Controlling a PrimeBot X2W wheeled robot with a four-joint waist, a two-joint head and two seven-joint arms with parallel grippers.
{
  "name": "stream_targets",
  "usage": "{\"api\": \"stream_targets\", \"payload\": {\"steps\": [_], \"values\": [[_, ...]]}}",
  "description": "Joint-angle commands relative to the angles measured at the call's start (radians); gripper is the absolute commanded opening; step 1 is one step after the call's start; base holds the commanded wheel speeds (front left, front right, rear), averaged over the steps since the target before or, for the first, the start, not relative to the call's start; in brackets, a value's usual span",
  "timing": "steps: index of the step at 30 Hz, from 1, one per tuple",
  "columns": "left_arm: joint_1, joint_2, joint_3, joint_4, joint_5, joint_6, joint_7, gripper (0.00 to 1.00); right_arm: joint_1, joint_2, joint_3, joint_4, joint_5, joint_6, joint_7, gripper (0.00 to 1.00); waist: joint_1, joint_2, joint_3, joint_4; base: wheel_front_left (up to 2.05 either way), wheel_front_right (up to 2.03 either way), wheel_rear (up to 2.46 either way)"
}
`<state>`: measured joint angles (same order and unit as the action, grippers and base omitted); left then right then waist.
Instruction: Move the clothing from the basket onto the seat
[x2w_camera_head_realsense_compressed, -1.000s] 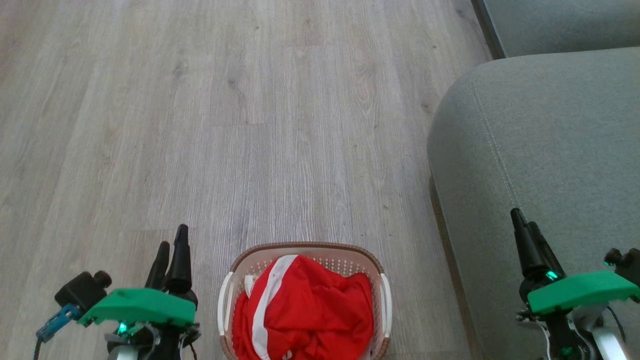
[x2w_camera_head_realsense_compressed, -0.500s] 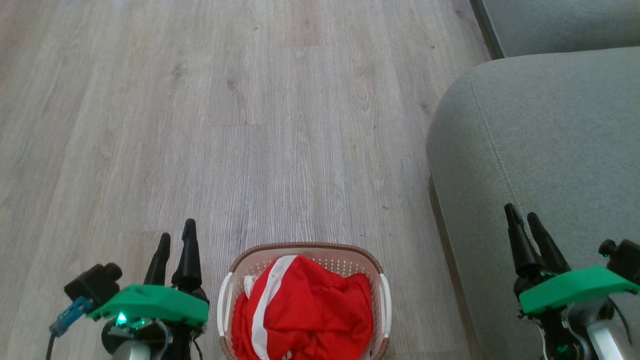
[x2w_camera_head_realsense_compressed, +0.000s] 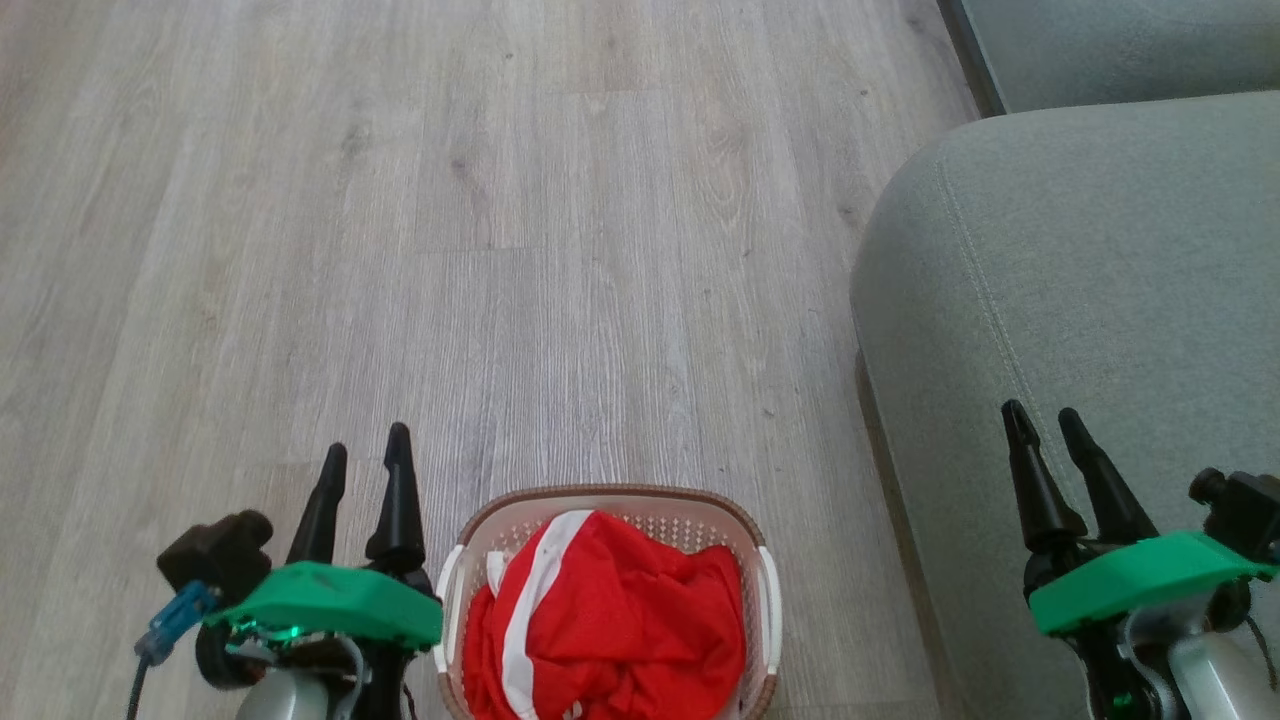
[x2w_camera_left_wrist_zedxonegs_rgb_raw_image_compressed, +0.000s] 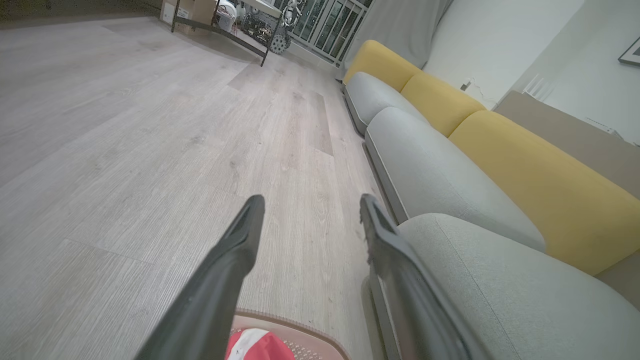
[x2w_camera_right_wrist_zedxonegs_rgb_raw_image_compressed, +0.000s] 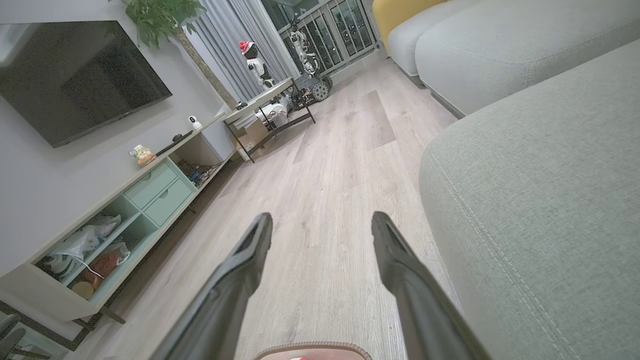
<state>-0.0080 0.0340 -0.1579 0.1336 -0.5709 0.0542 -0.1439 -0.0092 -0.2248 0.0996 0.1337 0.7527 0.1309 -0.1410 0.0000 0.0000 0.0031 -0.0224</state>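
Red clothing (x2w_camera_head_realsense_compressed: 610, 620) with a white stripe lies bunched in the cream basket (x2w_camera_head_realsense_compressed: 610, 497) on the floor at the bottom centre of the head view. The grey-green seat (x2w_camera_head_realsense_compressed: 1080, 280) fills the right side. My left gripper (x2w_camera_head_realsense_compressed: 365, 445) hovers open just left of the basket, nothing between its fingers. Over the seat's front part my right gripper (x2w_camera_head_realsense_compressed: 1040, 415) is open and empty too. The left wrist view catches the basket rim (x2w_camera_left_wrist_zedxonegs_rgb_raw_image_compressed: 320, 337) and a bit of clothing (x2w_camera_left_wrist_zedxonegs_rgb_raw_image_compressed: 257, 346) below its open gripper (x2w_camera_left_wrist_zedxonegs_rgb_raw_image_compressed: 310, 205). The right wrist view has the open gripper (x2w_camera_right_wrist_zedxonegs_rgb_raw_image_compressed: 320, 220), basket rim (x2w_camera_right_wrist_zedxonegs_rgb_raw_image_compressed: 312, 347) and seat (x2w_camera_right_wrist_zedxonegs_rgb_raw_image_compressed: 540, 210).
Pale wood floor (x2w_camera_head_realsense_compressed: 450, 250) stretches ahead and to the left. A second sofa cushion (x2w_camera_head_realsense_compressed: 1120, 45) sits beyond the seat, with yellow back cushions (x2w_camera_left_wrist_zedxonegs_rgb_raw_image_compressed: 525, 165) behind. A TV cabinet (x2w_camera_right_wrist_zedxonegs_rgb_raw_image_compressed: 115, 215) and a low table (x2w_camera_right_wrist_zedxonegs_rgb_raw_image_compressed: 265, 107) stand along the far side of the room.
Both grippers have shifted: the left rose slightly and moved right toward the basket, the right edged left and up. Their fingers now show farther apart. Basket and clothing have not moved.
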Motion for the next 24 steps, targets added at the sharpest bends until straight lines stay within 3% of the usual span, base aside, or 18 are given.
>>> {"api": "stream_targets", "payload": {"steps": [1, 24], "values": [[-0.056, 0.013, 0.011, -0.042, 0.03, 0.008, -0.013, 1.0, -0.044, -0.03, 0.014, -0.042, -0.027, 0.0, -0.015, 1.0, 0.0, 0.0, 0.0, 0.0, 0.0, 0.0, 0.0], [-0.058, 0.015, -0.025, -0.083, 0.312, 0.054, -0.08, 1.0, -0.048, -0.067, 0.036, -0.063, -0.274, 0.0, -0.083, 1.0, 0.0, 0.0, -0.003, -0.009, 0.0, 0.0, 0.0]]}}
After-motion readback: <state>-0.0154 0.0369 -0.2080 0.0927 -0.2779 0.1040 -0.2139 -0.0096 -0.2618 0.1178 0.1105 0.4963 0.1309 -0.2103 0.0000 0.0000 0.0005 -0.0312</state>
